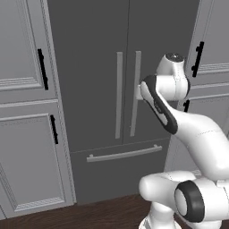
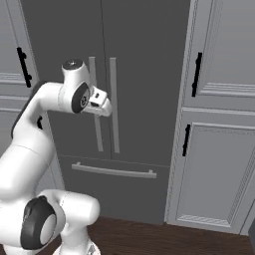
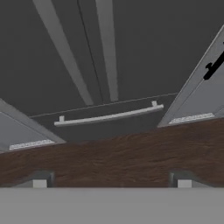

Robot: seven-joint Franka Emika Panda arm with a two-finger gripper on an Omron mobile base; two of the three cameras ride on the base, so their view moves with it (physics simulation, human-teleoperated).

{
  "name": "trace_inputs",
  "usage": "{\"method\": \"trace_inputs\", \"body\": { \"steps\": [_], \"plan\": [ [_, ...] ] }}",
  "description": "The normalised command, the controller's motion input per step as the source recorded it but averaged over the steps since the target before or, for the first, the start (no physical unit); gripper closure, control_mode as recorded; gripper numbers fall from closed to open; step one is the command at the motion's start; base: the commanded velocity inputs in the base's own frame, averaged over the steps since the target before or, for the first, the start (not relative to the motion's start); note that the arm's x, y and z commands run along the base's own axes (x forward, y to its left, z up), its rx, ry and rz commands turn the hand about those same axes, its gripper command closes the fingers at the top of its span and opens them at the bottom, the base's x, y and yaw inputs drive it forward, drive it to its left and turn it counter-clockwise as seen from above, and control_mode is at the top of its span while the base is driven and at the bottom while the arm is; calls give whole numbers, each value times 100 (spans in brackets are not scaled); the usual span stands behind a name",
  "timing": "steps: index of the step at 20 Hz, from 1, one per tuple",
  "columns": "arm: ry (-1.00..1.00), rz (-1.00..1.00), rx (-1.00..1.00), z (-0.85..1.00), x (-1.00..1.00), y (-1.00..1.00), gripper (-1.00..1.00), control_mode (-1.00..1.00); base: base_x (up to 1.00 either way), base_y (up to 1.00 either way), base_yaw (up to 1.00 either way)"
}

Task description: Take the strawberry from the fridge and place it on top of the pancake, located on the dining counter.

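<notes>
Arm pose: the white arm rises from the base, bends at the elbow and reaches forward to the fridge (image 1: 112,89), its wrist level with the middle of the two vertical door handles.
Gripper: the gripper (image 3: 112,183) stands released, its two finger tips far apart at the bottom of the hand view, with nothing between them — it points down along the fridge front toward the floor.
Fridge: dark grey, both doors closed; the left handle (image 1: 119,95) and the right handle (image 1: 135,93) stand just either side of the door seam.
Drawer: the bottom drawer is closed below the doors, its horizontal bar handle (image 3: 108,117) running across it.
Strawberry: cannot tell where it lies — the closed fridge doors hide the interior.
Surroundings: light grey panelled cabinets (image 1: 27,112) with black handles (image 1: 42,69) flank the fridge on both sides; a dark wood floor (image 3: 112,157) runs along its foot.
In the way: the closed doors stand between the gripper and the fridge's inside.
</notes>
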Motion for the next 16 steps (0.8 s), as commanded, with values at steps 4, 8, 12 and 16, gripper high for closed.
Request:
{"method": "trace_inputs", "body": {
  "steps": [4, 8, 12, 16],
  "plan": [
    [-21, 0, -1, 11, 49, -6, -100, -100, 0, 0, 0],
    [-4, 8, 0, 14, 87, -22, -100, -100, 0, 0, 0],
    [-6, 15, -2, 3, 94, -14, -100, -100, 0, 0, 0],
    [2, 0, -3, 8, 95, 6, -100, -100, 0, 0, 0]
  ]
}}
